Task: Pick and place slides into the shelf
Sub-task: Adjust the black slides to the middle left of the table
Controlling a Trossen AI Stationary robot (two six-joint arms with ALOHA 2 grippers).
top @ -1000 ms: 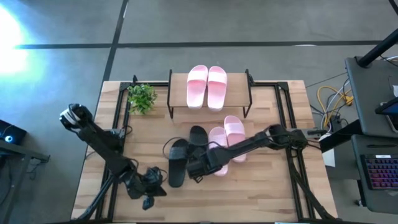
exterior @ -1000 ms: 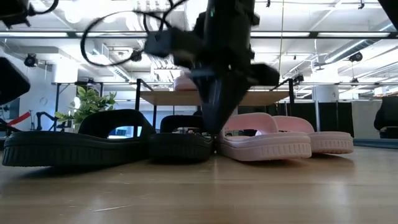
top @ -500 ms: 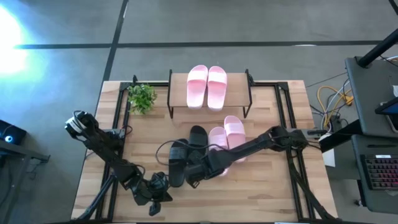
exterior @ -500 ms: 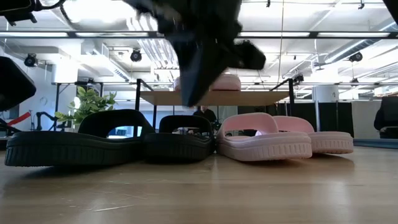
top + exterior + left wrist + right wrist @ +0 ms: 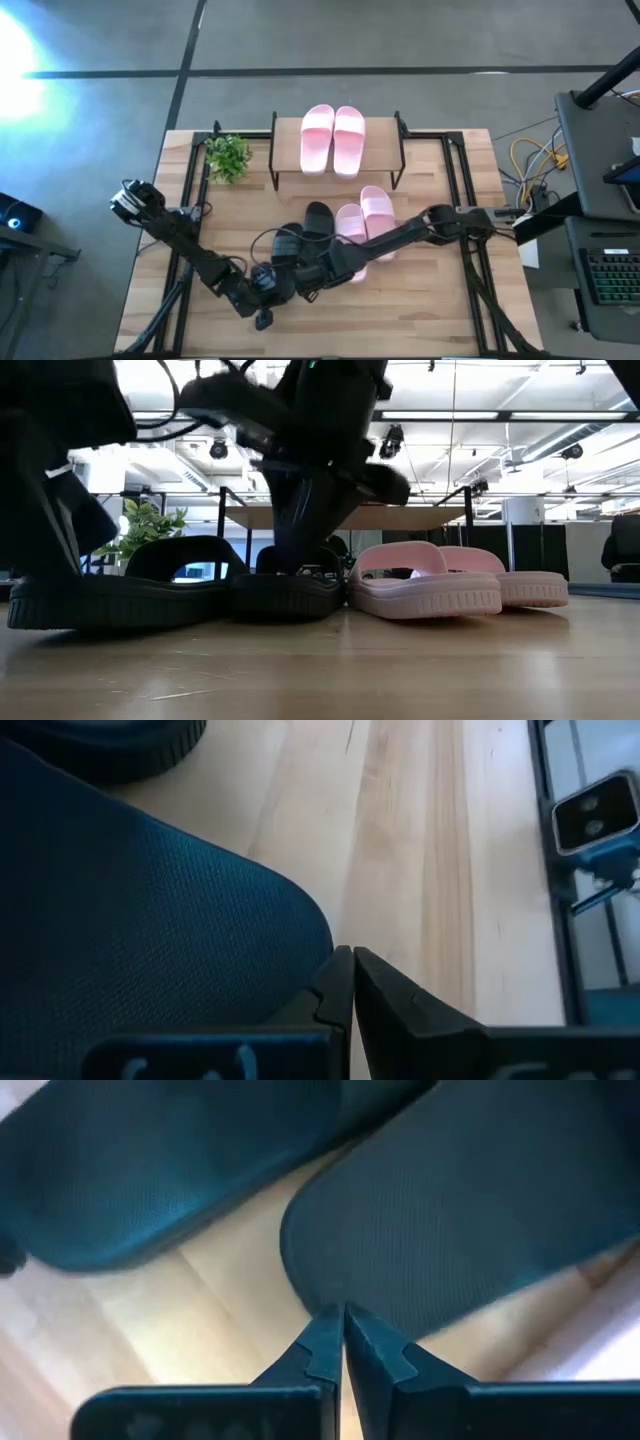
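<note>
Two black slides lie sole-down side by side mid-table, one nearer the left (image 5: 285, 250), one farther back (image 5: 318, 218). Two pink slides (image 5: 363, 222) lie to their right. Two more pink slides (image 5: 333, 138) rest on the top board of the shelf (image 5: 385, 150). My right gripper (image 5: 306, 278) is shut, low at the near ends of the black slides (image 5: 470, 1210). My left gripper (image 5: 268, 292) is shut, low beside the left black slide (image 5: 130, 920). My left gripper's shut fingertips (image 5: 352, 970) stand right beside the rounded end of a black slide (image 5: 300, 920); I cannot tell whether they touch it. My right gripper's shut fingertips (image 5: 343, 1325) point down at the rounded end rim of a black slide (image 5: 310, 1280); touching or just above, I cannot tell.
A small green plant (image 5: 228, 157) stands at the far left beside the shelf. Black frame rails (image 5: 462, 190) run along the table's left and right sides. Bare wood (image 5: 420, 310) lies toward the near edge.
My left gripper has gone from near the table's near edge toward the right and far side, up to the left black slide. My right gripper has risen from between the black and pink slides, gone toward the table's left, and come down at the black slides.
</note>
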